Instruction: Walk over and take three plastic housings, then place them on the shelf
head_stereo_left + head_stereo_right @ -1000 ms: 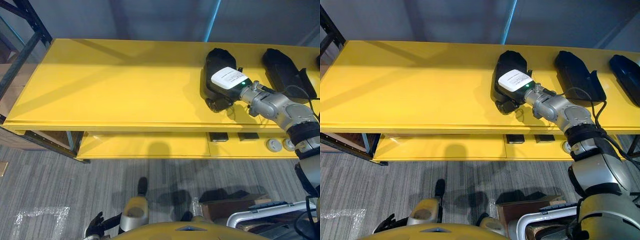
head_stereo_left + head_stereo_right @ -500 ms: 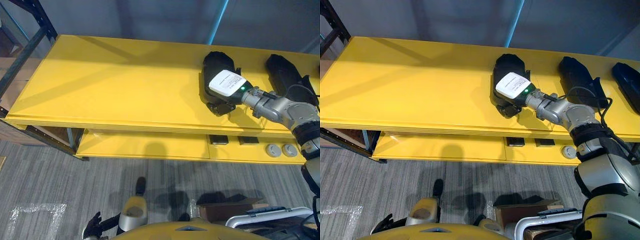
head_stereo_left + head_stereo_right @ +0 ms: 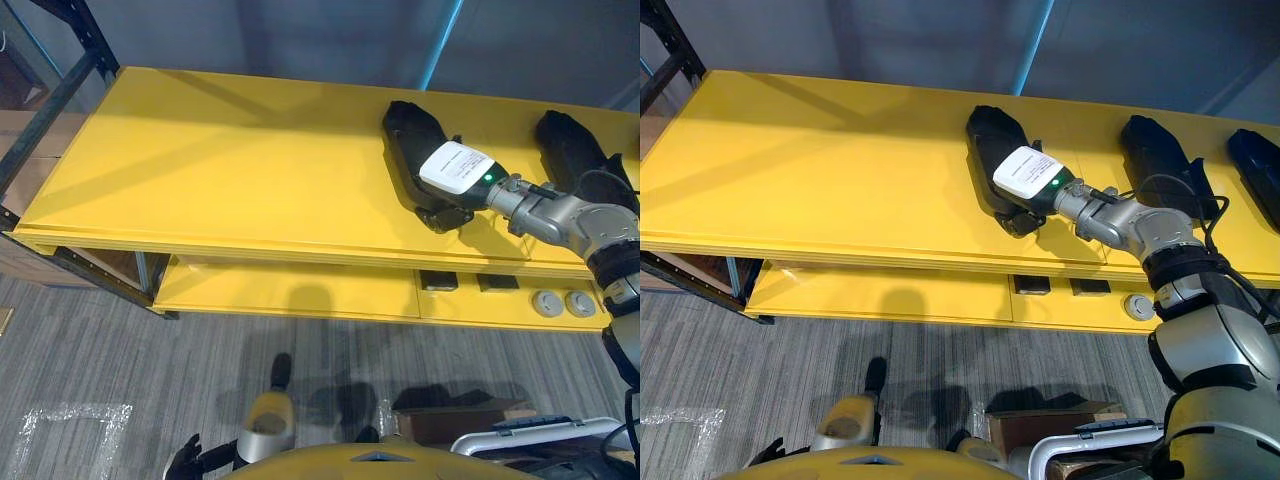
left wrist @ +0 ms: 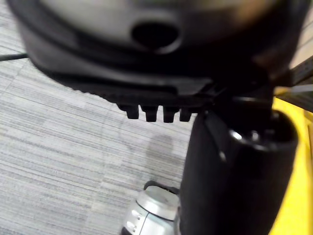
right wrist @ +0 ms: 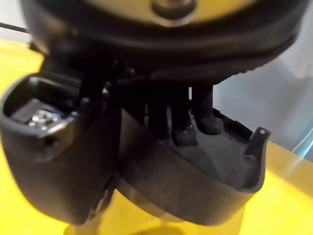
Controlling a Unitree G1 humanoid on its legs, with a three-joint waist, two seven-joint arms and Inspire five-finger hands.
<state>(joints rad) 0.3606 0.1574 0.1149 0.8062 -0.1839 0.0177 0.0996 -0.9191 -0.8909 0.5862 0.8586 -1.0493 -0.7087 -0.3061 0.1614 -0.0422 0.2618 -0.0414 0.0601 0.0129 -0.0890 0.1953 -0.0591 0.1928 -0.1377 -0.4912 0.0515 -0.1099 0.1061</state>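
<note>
Listing one yellow shelf, three black plastic housings and two hands.

Left hand (image 4: 161, 83): hangs low over the grey floor (image 3: 120, 370), well short of the shelf's near edge, fingers relaxed, holding nothing. Yellow shelf (image 3: 220, 170): broad top, bare across its left half. First housing (image 3: 408, 135): right of the shelf's middle, lying at a slant with its far end towards the left and close to the far edge; whether it rests flat on the surface cannot be told. Right hand (image 3: 447, 203): at the near end of the first housing, fingers reaching inside its hollow and thumb against the outer wall, clasping that wall. Second housing (image 3: 568, 148): further right, near the far edge, apart from the hand. Third housing (image 3: 1255, 160): at the shelf's right end, untouched.
</note>
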